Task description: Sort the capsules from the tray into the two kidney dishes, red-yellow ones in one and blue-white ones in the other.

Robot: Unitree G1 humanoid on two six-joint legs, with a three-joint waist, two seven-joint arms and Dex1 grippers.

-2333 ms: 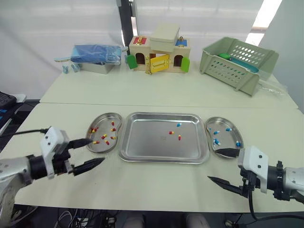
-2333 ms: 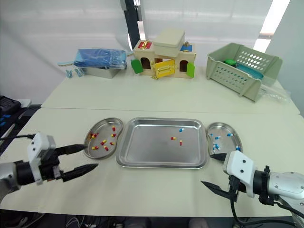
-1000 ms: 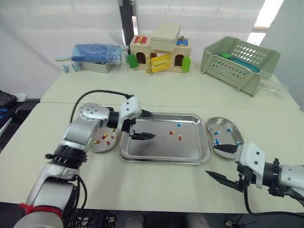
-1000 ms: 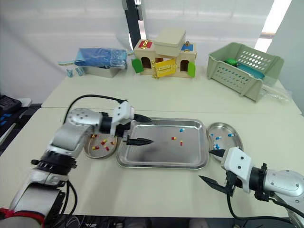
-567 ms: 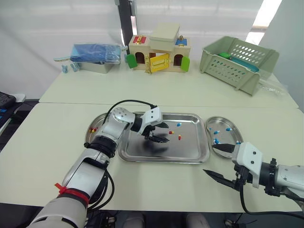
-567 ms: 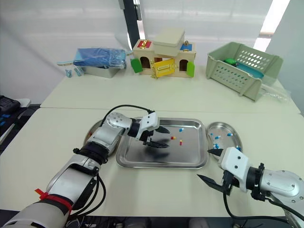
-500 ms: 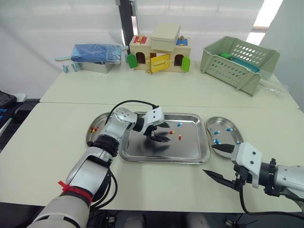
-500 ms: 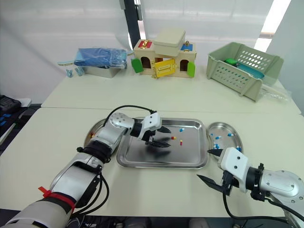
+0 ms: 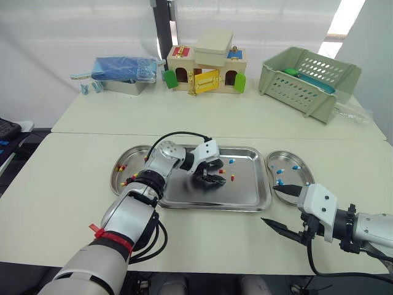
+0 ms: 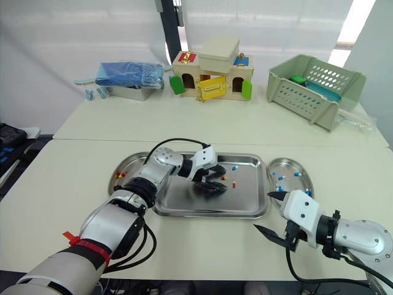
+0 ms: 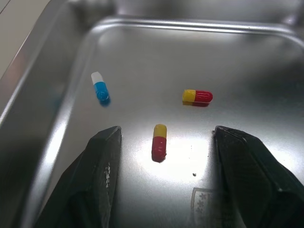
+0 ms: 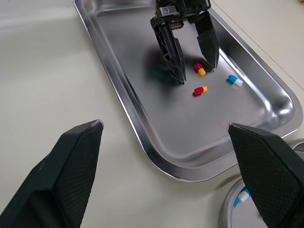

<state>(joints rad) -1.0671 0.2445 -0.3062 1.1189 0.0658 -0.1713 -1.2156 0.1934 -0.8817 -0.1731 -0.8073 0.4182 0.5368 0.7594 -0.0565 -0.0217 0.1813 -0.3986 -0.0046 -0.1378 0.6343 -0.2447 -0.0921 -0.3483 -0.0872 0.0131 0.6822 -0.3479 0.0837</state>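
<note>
**A:** Status on the capsule sort?

**B:** Mostly done, by my read. The tray (image 9: 184, 195) has three capsules in it, all in its far-right part: two red-yellow, one blue-white. The left kidney dish (image 9: 131, 155) holds a batch of red-yellow ones, and the right kidney dish (image 9: 291, 177) holds a handful of blue-white. I see no wrong colours in either, though my arm hides part of the left dish.

**A:** Where's your left gripper?

**B:** My left gripper (image 12: 198, 74) is down in the tray, fingers apart, straddling one red-yellow capsule (image 11: 159, 141) — nothing clamped yet. The second red-yellow capsule (image 11: 197, 97) lies just beside it, toward the right. The blue-white capsule (image 11: 99, 87) sits a bit farther back, near the tray's far rim.

**A:** And the right?

**B:** My right gripper (image 9: 284, 208) is empty with its fingers wide apart. It hovers over the table (image 9: 202, 243) at the near end of the right kidney dish, well clear of the tray.

**A:** So what's outstanding?

**B:** Three picks, I'd say. Both red-yellow ones go to the left dish and the blue-white one to the right. The step in hand looks like closing on the straddled capsule — it lies flat on bare steel, so I expect it could skid if the fingers close off-centre.
</note>
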